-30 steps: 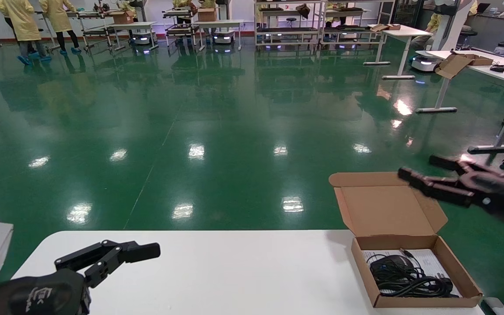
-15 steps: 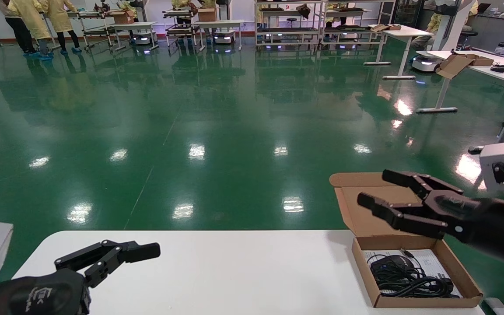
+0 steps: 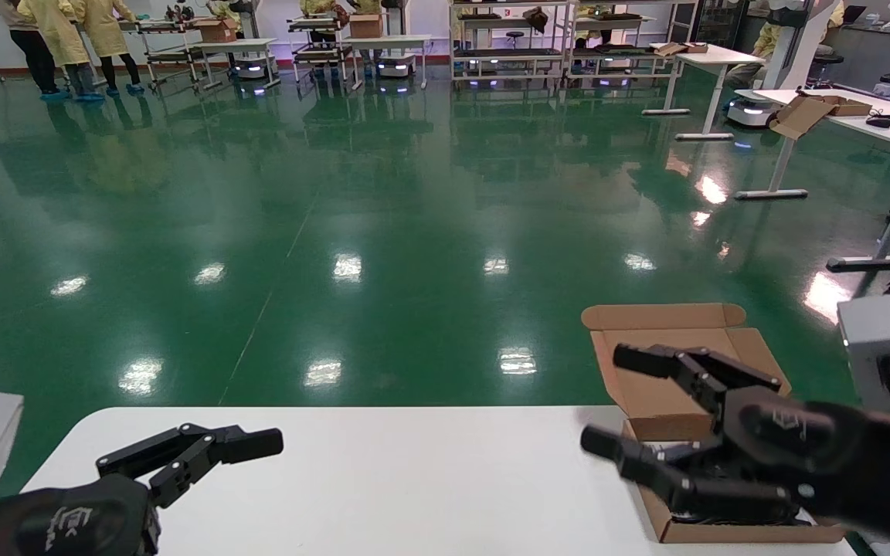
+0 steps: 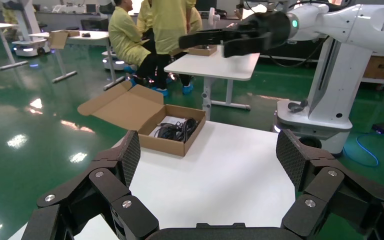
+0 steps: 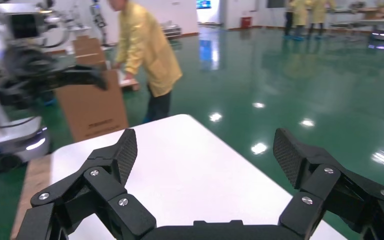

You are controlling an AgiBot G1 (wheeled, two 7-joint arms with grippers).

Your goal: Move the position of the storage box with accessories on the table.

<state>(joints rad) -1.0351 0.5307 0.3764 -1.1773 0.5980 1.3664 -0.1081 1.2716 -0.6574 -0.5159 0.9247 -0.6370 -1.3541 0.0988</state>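
The brown cardboard storage box [image 3: 657, 386] sits open at the right end of the white table [image 3: 383, 479], its lid flap standing up toward the far side. In the left wrist view the storage box [image 4: 152, 141] holds a coiled black cable [image 4: 179, 131] on a white paper sheet [image 4: 166, 121]; I cannot make out the mouse. My right gripper [image 3: 603, 399] is open and hovers over the box's left side, hiding most of its contents. My left gripper [image 3: 244, 444] is open and empty, parked over the table's near-left corner.
The table's far edge [image 3: 337, 409] drops to green floor. In the right wrist view a large cardboard carton [image 5: 90, 107] and a person in yellow [image 5: 150, 55] stand beyond the table's left end. A white robot base [image 4: 325, 85] and other desks stand past the right end.
My right gripper has come to the left, from above the lid flap to over the box's left side, staying open. The left arm has not moved.
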